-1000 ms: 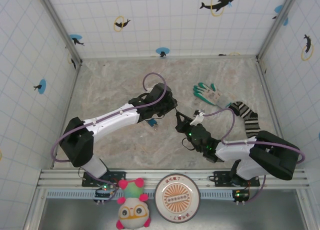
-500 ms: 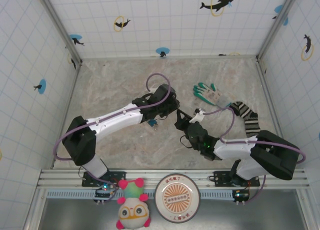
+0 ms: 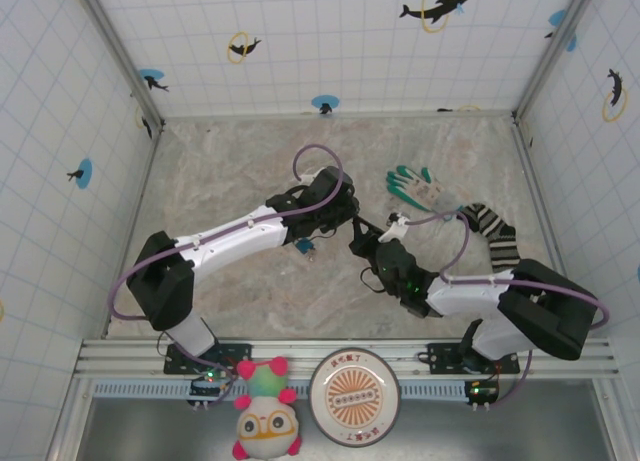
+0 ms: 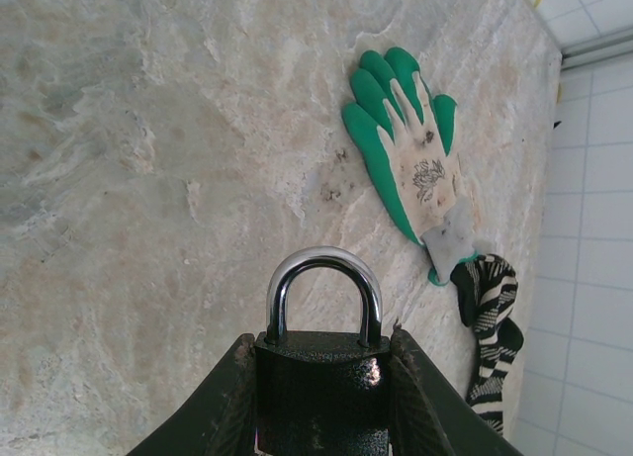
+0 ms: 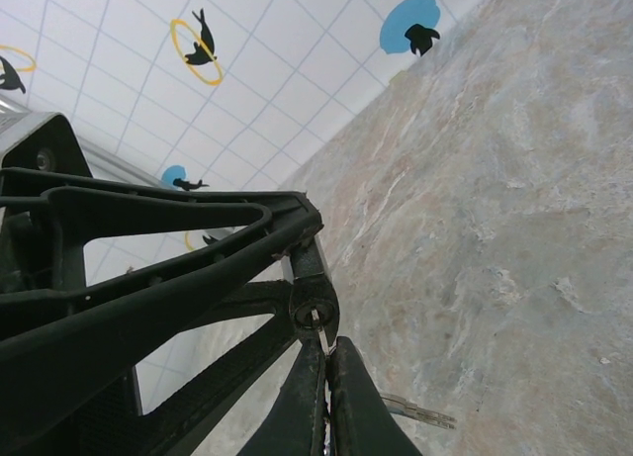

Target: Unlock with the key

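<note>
Top external view: the marbled stone-look table (image 3: 230, 171) has open room across its far and left portions; white tiled walls with dolphin decals close three sides and a metal rail bounds the near edge. The left gripper (image 3: 340, 209) and right gripper (image 3: 358, 236) meet tip to tip at centre, well apart from every wall. A green-and-cream glove (image 3: 418, 187) and a black-and-white striped sock (image 3: 495, 236) lie near the right wall, touching each other. Below the rail sit a plush toy (image 3: 266, 421) and a round disc (image 3: 353, 396) whose print is illegible. Left wrist view: the left jaws stand narrow, clamped on the flanks of a dark textured padlock (image 4: 321, 392), its polished silver shackle upright and closed; bare table lies ahead of it. No brand is readable. Right wrist view: the right jaws are pressed together on the key (image 5: 324, 342), head hidden, the short silver blade meeting the round keyway; depth of entry cannot be told. A second silver blade (image 5: 415, 410) juts out beside the fingers
</note>
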Motion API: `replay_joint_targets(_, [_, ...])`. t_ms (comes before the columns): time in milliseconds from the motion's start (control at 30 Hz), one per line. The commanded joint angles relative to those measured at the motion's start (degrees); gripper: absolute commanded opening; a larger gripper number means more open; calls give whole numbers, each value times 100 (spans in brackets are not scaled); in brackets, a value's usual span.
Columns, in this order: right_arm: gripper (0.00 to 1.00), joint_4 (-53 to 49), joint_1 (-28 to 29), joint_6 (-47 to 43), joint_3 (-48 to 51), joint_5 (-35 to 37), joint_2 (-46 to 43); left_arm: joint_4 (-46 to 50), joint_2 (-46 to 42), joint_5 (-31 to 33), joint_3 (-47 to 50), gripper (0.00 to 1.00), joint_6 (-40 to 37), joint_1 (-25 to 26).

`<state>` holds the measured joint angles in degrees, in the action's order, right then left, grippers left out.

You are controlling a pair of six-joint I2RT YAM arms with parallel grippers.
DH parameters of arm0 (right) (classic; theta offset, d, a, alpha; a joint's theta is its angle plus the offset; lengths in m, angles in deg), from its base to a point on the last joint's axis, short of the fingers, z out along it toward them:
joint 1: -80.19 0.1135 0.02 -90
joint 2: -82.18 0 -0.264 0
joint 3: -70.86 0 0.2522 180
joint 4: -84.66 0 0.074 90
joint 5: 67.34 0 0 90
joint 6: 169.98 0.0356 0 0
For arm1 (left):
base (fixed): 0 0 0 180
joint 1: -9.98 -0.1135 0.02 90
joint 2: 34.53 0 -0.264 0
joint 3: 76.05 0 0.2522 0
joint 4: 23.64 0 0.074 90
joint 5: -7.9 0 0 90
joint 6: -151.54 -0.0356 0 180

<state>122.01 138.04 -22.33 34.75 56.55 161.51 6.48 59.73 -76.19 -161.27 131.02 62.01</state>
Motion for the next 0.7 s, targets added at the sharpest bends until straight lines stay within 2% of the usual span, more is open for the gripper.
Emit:
replay_joint_targets(0, [0,827,-292,-81,-309,-542,-207,302,5,-811,12,0,-297,250])
replay_joint_targets(67, [0,853,-514,-52,-373,-1055,-244,297,61,-896,-46,0,-410,296])
replay_joint_targets(200, [0,614,-726,-126,-557,-1547,-407,289,179,-1019,-146,0,-537,352])
replay_joint_targets(533, [0,186,-814,-88,-335,-1701,-757,475,52,-710,-211,0,-687,350])
replay_joint_targets(667, [3,-59,-793,-43,-75,-1736,-982,606,-27,-560,-228,0,-776,295])
